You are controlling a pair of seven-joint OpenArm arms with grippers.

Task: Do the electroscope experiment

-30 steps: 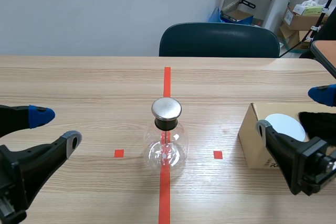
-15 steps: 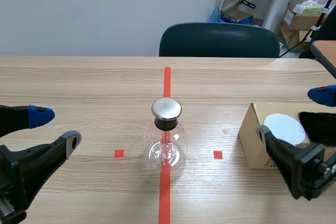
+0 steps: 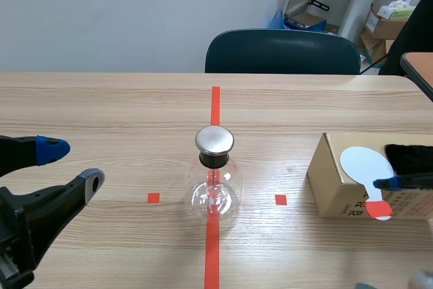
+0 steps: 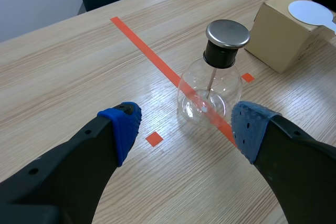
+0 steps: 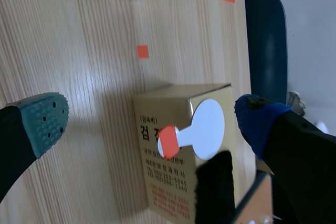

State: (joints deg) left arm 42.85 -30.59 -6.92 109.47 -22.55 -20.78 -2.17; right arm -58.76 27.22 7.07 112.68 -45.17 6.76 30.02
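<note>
In front of the box (image 3: 330, 184), my right gripper (image 5: 152, 119) has moved lower, fingers spread, uncovering the white paddle (image 3: 363, 164); left gripper (image 4: 186, 123) unchanged, also spread. Pickup pending.

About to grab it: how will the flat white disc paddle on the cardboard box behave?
The white disc paddle looks thin, so probably light, maybe bendy. Lying flat on the cardboard box, it may slide; its red tip seems to overhang the edge.

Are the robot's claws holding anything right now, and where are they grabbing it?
Nothing is held. The left claw is open with the glass flask ahead of it; the right claw is open in front of the box.
</note>
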